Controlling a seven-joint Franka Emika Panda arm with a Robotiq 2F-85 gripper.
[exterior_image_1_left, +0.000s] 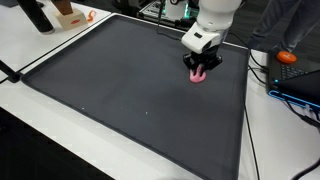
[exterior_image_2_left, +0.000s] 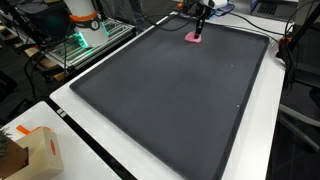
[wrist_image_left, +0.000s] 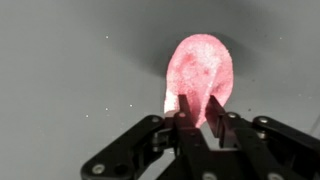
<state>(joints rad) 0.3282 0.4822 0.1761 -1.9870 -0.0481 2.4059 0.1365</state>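
A soft pink object (wrist_image_left: 203, 70) lies on a large dark grey mat (exterior_image_1_left: 120, 90), near its far edge. In the wrist view my gripper (wrist_image_left: 200, 108) has its two black fingers close together, opening around the near edge of the pink object. In both exterior views the gripper (exterior_image_1_left: 201, 68) (exterior_image_2_left: 199, 28) stands low over the mat, right on the pink object (exterior_image_1_left: 199, 78) (exterior_image_2_left: 193, 38). Part of the object is hidden behind the fingers.
The mat covers most of a white table (exterior_image_1_left: 30, 50). A small cardboard box (exterior_image_2_left: 35, 150) sits at one table corner. Cables and an orange item (exterior_image_1_left: 288, 58) lie beside the mat. Equipment with green lights (exterior_image_2_left: 75, 42) stands off the table.
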